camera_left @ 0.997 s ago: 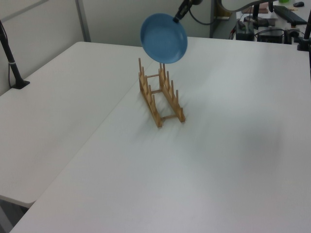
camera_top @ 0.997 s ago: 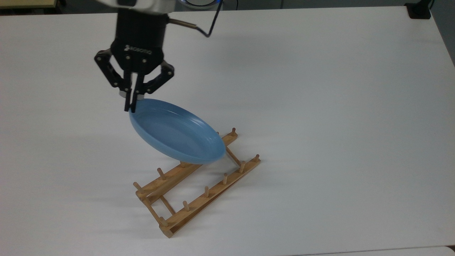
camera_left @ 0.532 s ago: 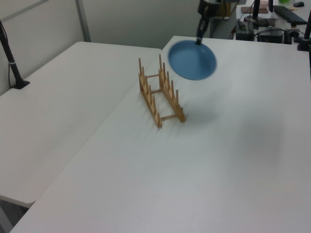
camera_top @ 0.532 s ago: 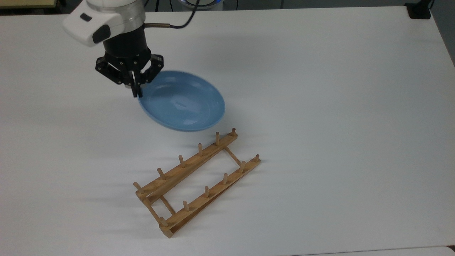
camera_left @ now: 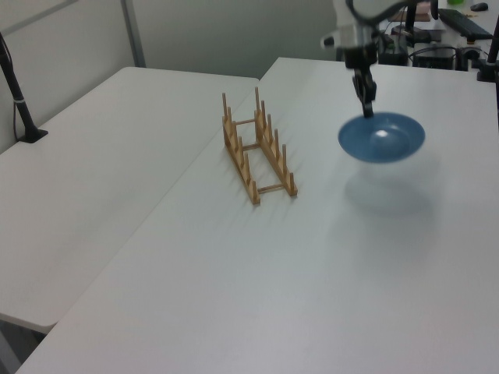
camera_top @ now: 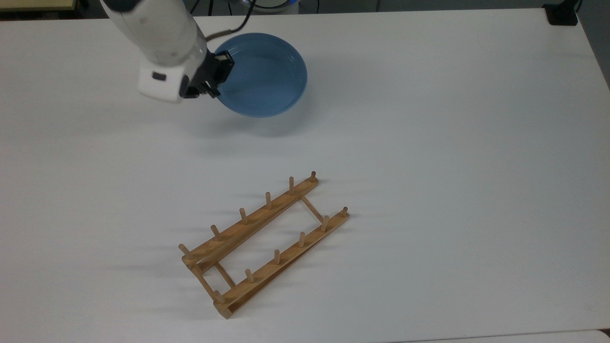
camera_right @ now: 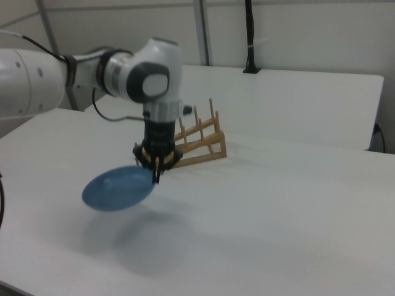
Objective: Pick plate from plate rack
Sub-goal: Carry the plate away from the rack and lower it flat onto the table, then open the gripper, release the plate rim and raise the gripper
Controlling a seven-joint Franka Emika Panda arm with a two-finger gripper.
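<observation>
The black two-finger gripper was pinched shut on the rim of the round glossy blue plate, held above the white table, right of the wooden pegged plate rack in the left view, looking light, stiff, slippery.

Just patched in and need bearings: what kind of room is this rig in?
Likely a lab or office workspace: plain white tables, cubicle-style partition panels, and a desk with cables and equipment behind the robot arm.

place: lab/office | cues: white tables, partition walls, cluttered desk with cables
</observation>
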